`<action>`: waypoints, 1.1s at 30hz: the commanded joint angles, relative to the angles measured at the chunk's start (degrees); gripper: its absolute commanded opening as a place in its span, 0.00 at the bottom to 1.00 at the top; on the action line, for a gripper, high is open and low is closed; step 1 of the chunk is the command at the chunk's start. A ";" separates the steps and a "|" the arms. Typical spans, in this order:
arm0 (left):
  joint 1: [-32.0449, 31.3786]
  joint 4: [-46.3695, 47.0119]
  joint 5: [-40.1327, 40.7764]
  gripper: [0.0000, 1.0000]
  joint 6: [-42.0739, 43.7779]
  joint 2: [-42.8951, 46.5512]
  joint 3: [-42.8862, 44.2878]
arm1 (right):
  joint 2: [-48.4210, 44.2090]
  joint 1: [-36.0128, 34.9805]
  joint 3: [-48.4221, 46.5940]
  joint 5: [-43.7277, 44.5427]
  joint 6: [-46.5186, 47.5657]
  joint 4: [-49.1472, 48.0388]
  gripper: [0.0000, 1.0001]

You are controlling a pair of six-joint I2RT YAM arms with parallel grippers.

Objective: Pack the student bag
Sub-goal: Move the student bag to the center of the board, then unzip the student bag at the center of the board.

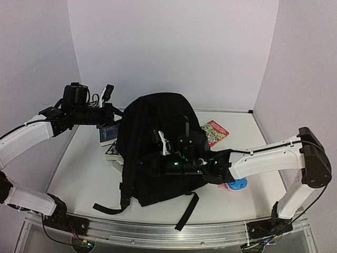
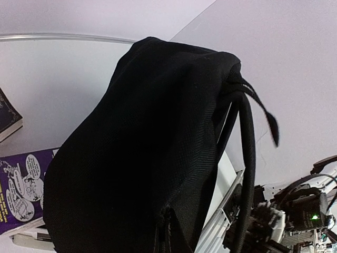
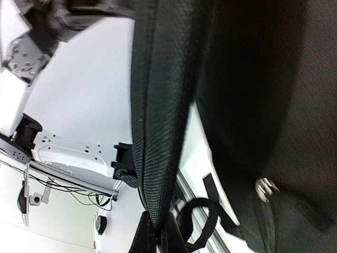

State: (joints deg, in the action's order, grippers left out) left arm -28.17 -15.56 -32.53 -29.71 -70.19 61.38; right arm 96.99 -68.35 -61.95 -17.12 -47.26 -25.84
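The student bag [image 1: 152,142] stands in the middle of the surface [image 1: 79,179], propped up with its front towards the arms and its straps trailing off its near end. Everything else that might go in it lies outside it. A small stack of books [image 1: 109,138] sits against the bag's left side. A colourful book [image 1: 214,132] lies just off its right side. A pink-and-blue pencil case [image 1: 235,185] rests near the bag's right near corner, partly under the right arm.

I cannot see any opening in the bag from above. In the right wrist view the band running up the frame is a shoulder strap. What is already inside cannot be told.

The left gripper [image 1: 111,113] is at the bag's far left edge with its jaws together. It probably pinches fabric there, but the bag hides the fingers. The right gripper [image 1: 160,155] is low on the bag's front, also with its jaws together. Whether they have caught the strap or cloth is not visible.

Judging by this, packing has barely begun. The bag has to be opened, and the books and pencil case are all left to load.
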 commanded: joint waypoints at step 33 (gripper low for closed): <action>-0.75 -16.59 -9.12 0.00 28.21 7.81 2.73 | 1.86 -16.43 -12.85 30.90 15.21 26.81 0.75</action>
State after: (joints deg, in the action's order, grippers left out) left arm -28.58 -27.71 -41.94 -7.86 -61.63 59.94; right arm 106.05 -85.14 -77.01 9.88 -32.34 -6.73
